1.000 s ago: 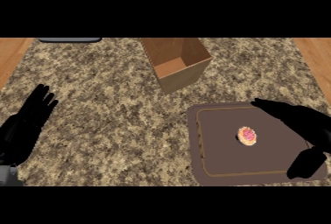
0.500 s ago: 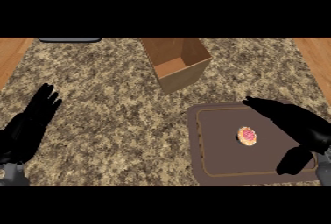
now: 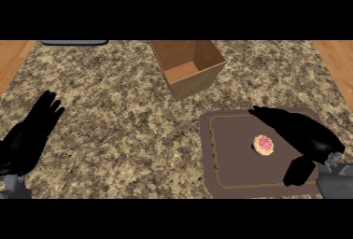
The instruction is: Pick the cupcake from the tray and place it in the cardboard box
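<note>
Where the cupcake (image 3: 263, 144) sits: on the tray (image 3: 231, 175), just left of the right hand's (image 3: 308, 136) palm, in the gap between its fingers (image 3: 272, 115) and its thumb (image 3: 298, 172).
Contact: we see a thin strip of tray between cupcake and palm, so we log them as apart, not touching.
Right hand state: spread wide and holding nothing. The fingers reach forward and left past the cupcake, and the thumb hangs on the near side.
Cupcake axis: none that we can use. It reads as round from above, with the pink top facing up, so we judge that any closing direction will serve.
Nearer hand: the right, clearly. The left hand (image 3: 29, 137) rests flat-fingered and holding nothing at the view's left edge, well apart from the tray.
Deciding relation: the cupcake lies left of the palm and inside the hand's span. We judge the next move to be a small shift left and down, then closing fingers and thumb round it.
Tray contents: the cupcake only, at about the tray's middle.
Cardboard box (image 3: 195, 77): forward and left of the right hand, well apart from it and beyond the tray's far left corner, on the counter (image 3: 124, 116).
Box contents: the top is open and we see nothing inside.
Risk (our judgement): the fingers could nudge the cupcake left before the thumb arrives.
Task progress: cupcake not yet picked.
</note>
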You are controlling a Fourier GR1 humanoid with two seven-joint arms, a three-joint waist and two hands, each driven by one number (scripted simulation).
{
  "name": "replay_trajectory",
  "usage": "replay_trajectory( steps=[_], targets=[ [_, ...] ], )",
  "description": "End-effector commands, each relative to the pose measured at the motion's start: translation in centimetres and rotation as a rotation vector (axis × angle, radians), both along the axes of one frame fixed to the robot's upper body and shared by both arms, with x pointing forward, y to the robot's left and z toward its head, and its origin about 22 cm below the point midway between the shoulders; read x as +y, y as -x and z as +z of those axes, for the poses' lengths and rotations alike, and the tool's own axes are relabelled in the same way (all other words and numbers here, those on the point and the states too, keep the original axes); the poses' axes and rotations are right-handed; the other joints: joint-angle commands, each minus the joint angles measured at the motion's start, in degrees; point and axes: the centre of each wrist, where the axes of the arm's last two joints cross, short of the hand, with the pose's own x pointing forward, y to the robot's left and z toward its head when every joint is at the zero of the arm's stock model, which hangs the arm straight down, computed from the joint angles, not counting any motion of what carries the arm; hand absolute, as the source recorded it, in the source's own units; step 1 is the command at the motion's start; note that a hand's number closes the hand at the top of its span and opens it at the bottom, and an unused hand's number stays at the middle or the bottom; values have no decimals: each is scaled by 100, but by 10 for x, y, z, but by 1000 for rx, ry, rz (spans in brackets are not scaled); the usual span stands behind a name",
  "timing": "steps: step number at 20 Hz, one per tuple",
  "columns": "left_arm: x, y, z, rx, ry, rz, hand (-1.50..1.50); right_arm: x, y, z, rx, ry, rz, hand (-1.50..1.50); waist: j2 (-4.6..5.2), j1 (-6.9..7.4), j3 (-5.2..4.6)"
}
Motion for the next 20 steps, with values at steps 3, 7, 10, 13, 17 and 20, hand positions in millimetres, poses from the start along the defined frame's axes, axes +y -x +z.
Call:
replay_trajectory(
  steps=[3,7,10,13,17,20],
  targets=[
    [-16,-17,19,-11,-5,6,0,13,-4,-18,25,54,-20,-150,3,-8,1],
    [-16,-11,7,-8,-8,-2,0,-7,-8,-19,10,59,-29,-150,2,-10,0],
    [-3,0,-1,-9,7,-7,0,2,-7,-29,20,80,-22,-150,1,1,0],
    [8,-11,5,5,-10,8,0,-11,1,-31,47,87,-22,-150,1,-18,0],
    [9,-7,-6,-4,-8,3,0,21,-9,-38,53,110,-11,-150,2,-6,-1],
    [7,8,-5,11,5,-6,0,13,-11,-42,69,114,-27,-150,-1,2,0]
  ],
)
